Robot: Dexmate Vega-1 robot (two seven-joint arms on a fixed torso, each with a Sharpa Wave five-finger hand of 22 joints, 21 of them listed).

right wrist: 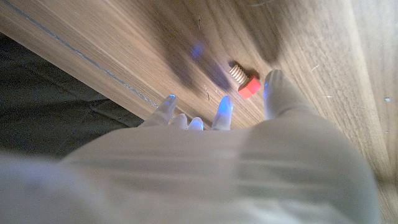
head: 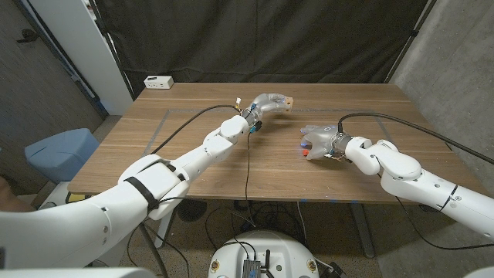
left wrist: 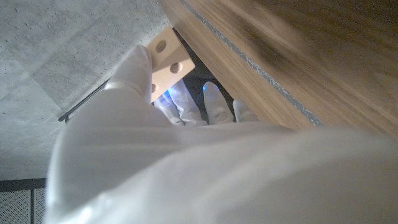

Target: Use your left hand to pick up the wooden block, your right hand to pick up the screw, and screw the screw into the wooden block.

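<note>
The left hand (head: 266,103) was held out over the far middle of the table (head: 220,181), and its fingers (left wrist: 137,65) were wrapped around the wooden block (head: 287,100), which stuck out past them toward the robot's right. In the left wrist view the block (left wrist: 166,56) showed as a pale piece with round holes in its face, gripped between the thumb on one side and the other fingers (left wrist: 214,102) on the other; it was held clear of the table. The right hand (head: 318,139) was low over the table's right half, well apart from the left hand. In the right wrist view its fingers (right wrist: 221,112) were spread and reached toward the screw (right wrist: 244,81), with the thumb (right wrist: 273,90) just beside the screw's red head. The screw lay on its side on the wood, its ribbed shank pointing away from the thumb, and no finger was closed on it. In the head view the screw (head: 306,152) appeared as a small red-orange spot at the fingertips. A white power strip (head: 158,82) sat at the far left corner of the table, and black cables (head: 248,166) ran from both wrists across the wood.
</note>
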